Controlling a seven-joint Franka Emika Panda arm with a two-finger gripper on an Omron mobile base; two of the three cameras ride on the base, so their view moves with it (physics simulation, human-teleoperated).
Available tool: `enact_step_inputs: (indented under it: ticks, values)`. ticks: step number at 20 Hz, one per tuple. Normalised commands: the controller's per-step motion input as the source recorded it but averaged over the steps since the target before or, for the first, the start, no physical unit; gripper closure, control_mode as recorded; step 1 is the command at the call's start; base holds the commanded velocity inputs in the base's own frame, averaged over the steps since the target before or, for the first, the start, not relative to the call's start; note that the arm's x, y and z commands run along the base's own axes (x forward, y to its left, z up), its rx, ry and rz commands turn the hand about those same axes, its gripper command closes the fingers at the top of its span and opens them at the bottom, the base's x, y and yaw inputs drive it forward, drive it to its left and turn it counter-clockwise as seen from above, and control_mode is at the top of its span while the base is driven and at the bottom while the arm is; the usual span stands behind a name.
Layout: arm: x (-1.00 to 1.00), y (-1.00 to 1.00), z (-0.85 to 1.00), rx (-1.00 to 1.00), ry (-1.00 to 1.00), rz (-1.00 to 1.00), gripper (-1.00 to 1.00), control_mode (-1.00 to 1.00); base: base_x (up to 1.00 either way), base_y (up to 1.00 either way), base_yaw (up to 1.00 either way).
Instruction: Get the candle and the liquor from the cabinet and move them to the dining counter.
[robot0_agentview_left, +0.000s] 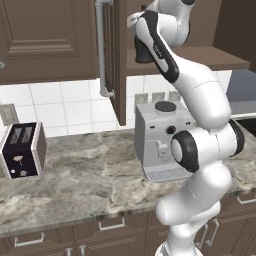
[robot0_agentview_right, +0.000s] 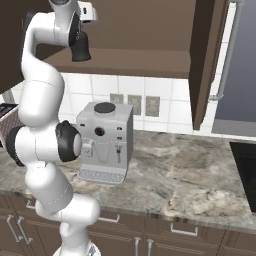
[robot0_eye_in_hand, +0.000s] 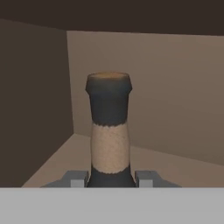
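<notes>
Liquor (robot0_eye_in_hand: 109, 131): seen close in the hand view, standing upright inside the cabinet (robot0_eye_in_hand: 175, 87); a dark flared cap, a dark collar below it, then a tan textured neck band and the black shoulder at the bottom.
End effector (robot0_eye_in_hand: 111, 178): its two grey fingertips (robot0_eye_in_hand: 75, 178) are set on either side of the bottle's neck base, closed narrowly on the liquor.
Cabinet interior: plain brown back wall, a darker side wall at left, and a lighter shelf floor are shown in the hand view.
Left base view: the arm (robot0_agentview_left: 200, 100) is seen reaching up into the open cabinet, whose door (robot0_agentview_left: 119, 60) stands edge-on with a long silver bar handle (robot0_agentview_left: 102, 47); the bottle is seen as a dark shape at the hand above the shelf (robot0_agentview_left: 210, 57).
Bench (robot0_agentview_left: 85, 175): veined marble worktop carrying a toaster (robot0_agentview_left: 22, 149) at left and a grey coffee machine (robot0_agentview_left: 162, 140) behind the arm.
Right base view: the coffee machine, wall sockets (robot0_agentview_right: 134, 104) on white tile, and the door's other side are shown; the dark bottle hangs at the hand near the shelf edge.
</notes>
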Motion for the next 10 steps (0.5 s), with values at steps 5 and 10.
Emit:
enact_step_inputs:
  ticks: [5, 10]
  values:
    - [-0.55, -0.42, -0.01, 0.01, -0.1, 0.0, 1.0, -1.0, 0.0, 0.0, 0.0]
    - [-0.84, -0.38, -0.11, 0.01, -0.14, 0.0, 1.0, -1.0, 0.0, 0.0, 0.0]
